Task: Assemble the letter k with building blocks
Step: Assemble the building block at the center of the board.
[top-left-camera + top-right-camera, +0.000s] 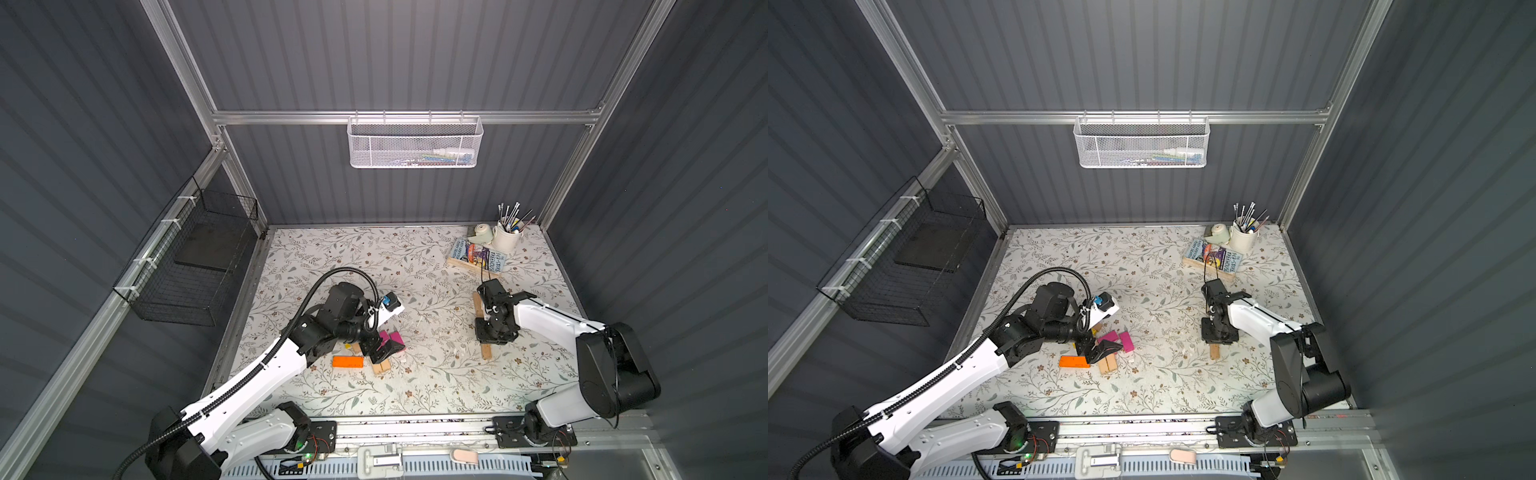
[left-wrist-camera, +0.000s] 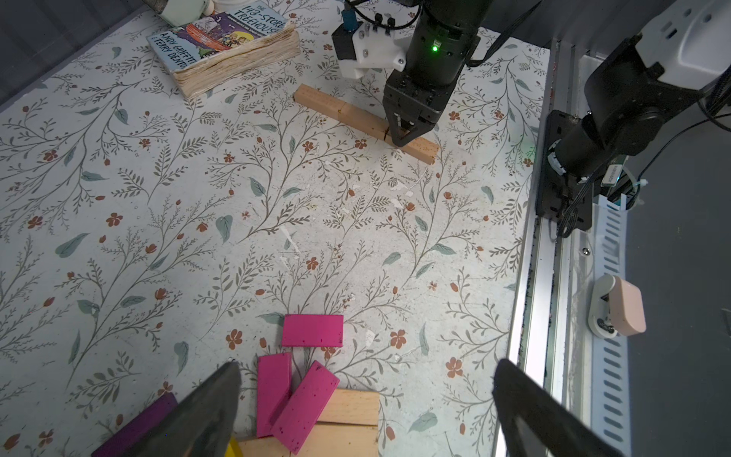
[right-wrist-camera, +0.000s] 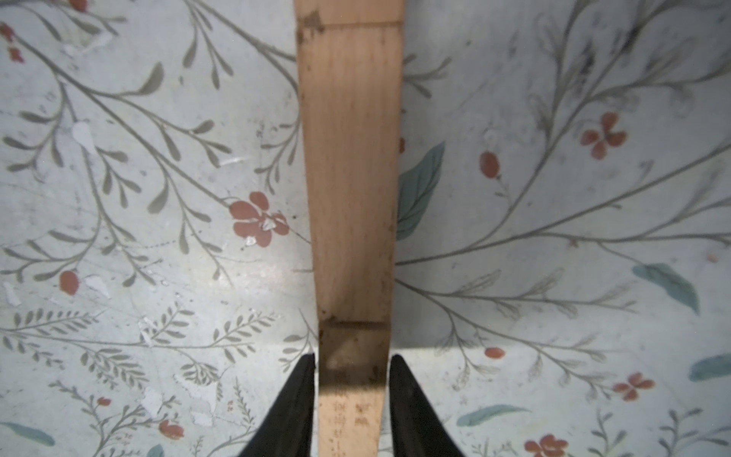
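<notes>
The right end effector (image 3: 352, 366) is pointing straight down at the floral surface (image 3: 158, 237), on the right side in both top views. Its two black fingers (image 3: 292, 415) are standing close against the long sides of a tan block (image 3: 352, 178); whether they are pressing the wood or sitting just clear of it I cannot tell. That block is lying flat as part of a straight line of tan blocks (image 2: 356, 114) set end to end, three of them going by the seams in the left wrist view, and the line is running toward the book (image 2: 221, 43) near the far right corner. The left end effector (image 1: 380, 352) is hovering low over a loose pile left of centre, its fingers (image 2: 205, 415) spread wide apart and gripping nothing. Under it three magenta blocks (image 2: 312, 330) are lying flat: one is sitting apart, while two are touching, the tilted one overlapping its neighbour and a pair of plain tan blocks (image 2: 350, 407) resting side by side. A purple block (image 2: 138, 427) and the corner of a yellow block (image 2: 234, 449) are showing beside one finger. An orange block (image 1: 348, 362) is lying just beside the pile, on the side toward the left arm's base.
</notes>
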`<state>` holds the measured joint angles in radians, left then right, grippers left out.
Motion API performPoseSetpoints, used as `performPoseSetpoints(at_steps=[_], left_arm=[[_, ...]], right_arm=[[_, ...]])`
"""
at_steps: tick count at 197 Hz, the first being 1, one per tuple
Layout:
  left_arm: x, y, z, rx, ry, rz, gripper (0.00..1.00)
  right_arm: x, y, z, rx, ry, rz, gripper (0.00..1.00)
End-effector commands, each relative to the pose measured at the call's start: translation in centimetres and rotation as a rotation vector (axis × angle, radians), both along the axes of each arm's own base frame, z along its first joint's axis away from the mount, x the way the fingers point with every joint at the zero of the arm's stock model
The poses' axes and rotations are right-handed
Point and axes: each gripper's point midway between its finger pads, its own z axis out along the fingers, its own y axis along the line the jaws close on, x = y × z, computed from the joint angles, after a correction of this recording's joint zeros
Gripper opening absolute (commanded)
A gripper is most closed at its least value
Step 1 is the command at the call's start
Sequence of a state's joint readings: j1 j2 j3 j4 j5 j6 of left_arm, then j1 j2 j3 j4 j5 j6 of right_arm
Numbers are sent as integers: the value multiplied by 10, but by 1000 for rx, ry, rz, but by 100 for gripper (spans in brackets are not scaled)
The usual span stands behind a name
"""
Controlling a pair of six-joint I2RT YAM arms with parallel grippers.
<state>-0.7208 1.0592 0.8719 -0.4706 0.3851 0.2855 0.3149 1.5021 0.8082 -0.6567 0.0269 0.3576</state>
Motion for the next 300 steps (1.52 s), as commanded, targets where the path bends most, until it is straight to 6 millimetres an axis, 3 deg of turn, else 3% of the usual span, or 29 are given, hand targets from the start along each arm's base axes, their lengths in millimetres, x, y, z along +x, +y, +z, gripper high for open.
performPoseSetpoints(at_steps=[1, 300], left_arm=[[-3, 1, -4, 19, -1, -14, 100], [-1, 2, -7, 31, 5, -5, 100]], right_arm=[[4, -1, 3, -7, -9, -2, 36], [6, -2, 2, -14, -10, 2, 31]])
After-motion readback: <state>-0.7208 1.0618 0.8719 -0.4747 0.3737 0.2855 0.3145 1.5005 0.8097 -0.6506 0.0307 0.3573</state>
